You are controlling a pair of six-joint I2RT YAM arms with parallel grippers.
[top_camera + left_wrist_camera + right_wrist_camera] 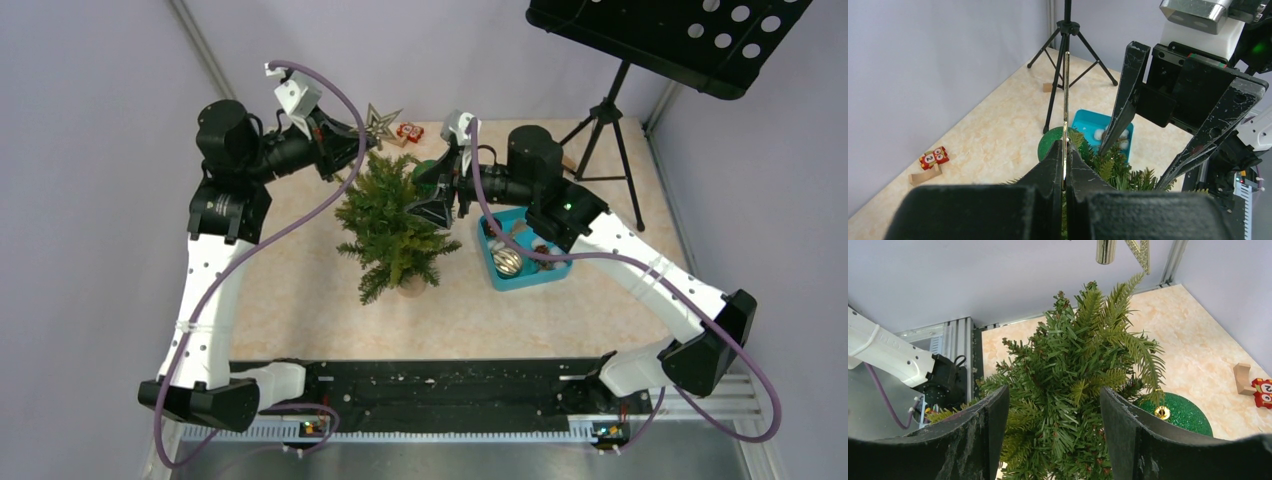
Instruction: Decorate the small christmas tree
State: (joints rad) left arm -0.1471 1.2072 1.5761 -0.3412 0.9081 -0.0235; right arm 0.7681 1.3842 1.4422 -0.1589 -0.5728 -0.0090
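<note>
Closest to the lens, your left gripper (1065,148) has its black padded fingers pinched tight on the flat gold glitter star topper (1066,95), seen edge-on as a thin gold line. Across from it, your right gripper (1054,392) stands open, with one finger on either side of the upper branches of the small dark green artificial christmas tree (1080,365). It's straddling, not squeezing, as far as I can see.

The tree sits near the middle of the marble-patterned table (300,300), with the teal plastic tray (490,258) just to its right. It's upright: long axis vertical, brown base (411,287) down on the table, tip pointing straight up. The star hangs just above and beyond that tip, so this looks like the topper step.

My call: bring the short gold tube (1105,250) beside the star, which I take for its socket, square over the top shoot. Then come straight down along the trunk line, no sideways push. Close the right fingers gently on the stem only if the tree rocks; a shove from the far edge would likely tip it toward the near edge.
</note>
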